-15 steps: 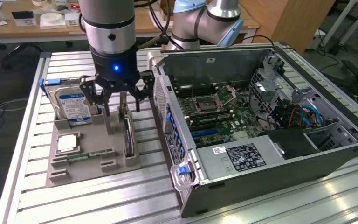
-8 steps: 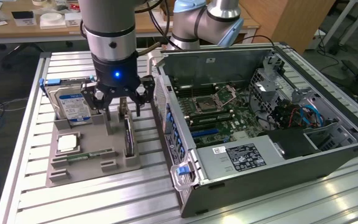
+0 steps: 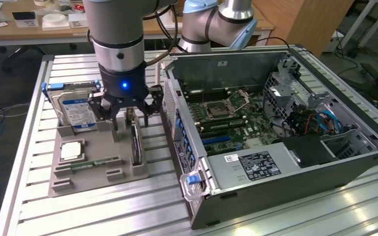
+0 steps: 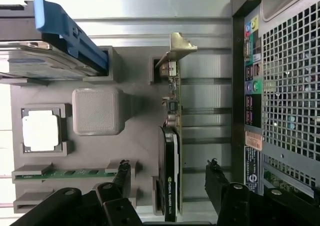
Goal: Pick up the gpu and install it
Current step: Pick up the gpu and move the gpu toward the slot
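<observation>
The gpu (image 3: pixel 136 143) stands on edge in a slot of the grey holder tray (image 3: pixel 97 183), its silver bracket at the far end. In the wrist view the gpu (image 4: pixel 172 151) shows a dark face, a green board edge and the bracket. My gripper (image 3: pixel 128 119) hangs open right over the card's far half. One finger sits on each side of the card, and my gripper (image 4: pixel 167 170) does not touch it. Nothing is held.
The holder tray (image 4: pixel 135 136) also carries a hard drive (image 3: pixel 76 110) with a blue handle, a processor (image 3: pixel 71 150) and a green memory stick (image 3: pixel 90 164). The open computer case (image 3: pixel 346 162) lies close on the exterior view's right, its motherboard (image 3: pixel 225 115) exposed.
</observation>
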You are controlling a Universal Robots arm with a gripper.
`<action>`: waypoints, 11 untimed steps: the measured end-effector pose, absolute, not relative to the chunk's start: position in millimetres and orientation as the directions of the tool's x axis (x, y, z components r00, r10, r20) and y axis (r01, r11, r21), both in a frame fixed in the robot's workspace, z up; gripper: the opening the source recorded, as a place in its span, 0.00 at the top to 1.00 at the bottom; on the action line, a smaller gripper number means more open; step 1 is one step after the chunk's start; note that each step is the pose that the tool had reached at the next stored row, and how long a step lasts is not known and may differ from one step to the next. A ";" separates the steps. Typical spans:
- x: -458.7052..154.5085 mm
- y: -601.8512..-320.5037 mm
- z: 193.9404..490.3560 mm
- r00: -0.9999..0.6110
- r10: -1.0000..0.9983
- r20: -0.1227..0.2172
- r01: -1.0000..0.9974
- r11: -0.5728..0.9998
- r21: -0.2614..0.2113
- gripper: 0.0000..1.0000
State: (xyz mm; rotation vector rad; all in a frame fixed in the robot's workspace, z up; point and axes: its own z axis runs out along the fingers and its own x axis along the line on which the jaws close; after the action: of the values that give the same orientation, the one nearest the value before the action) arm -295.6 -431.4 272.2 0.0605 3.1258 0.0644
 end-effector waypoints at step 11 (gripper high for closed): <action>-295.5 -427.4 252.2 -0.998 0.055 -0.014 0.055 0.998 0.041 0.29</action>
State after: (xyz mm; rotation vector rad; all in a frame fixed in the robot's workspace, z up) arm -295.5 -427.4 252.2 0.0859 3.1248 0.0641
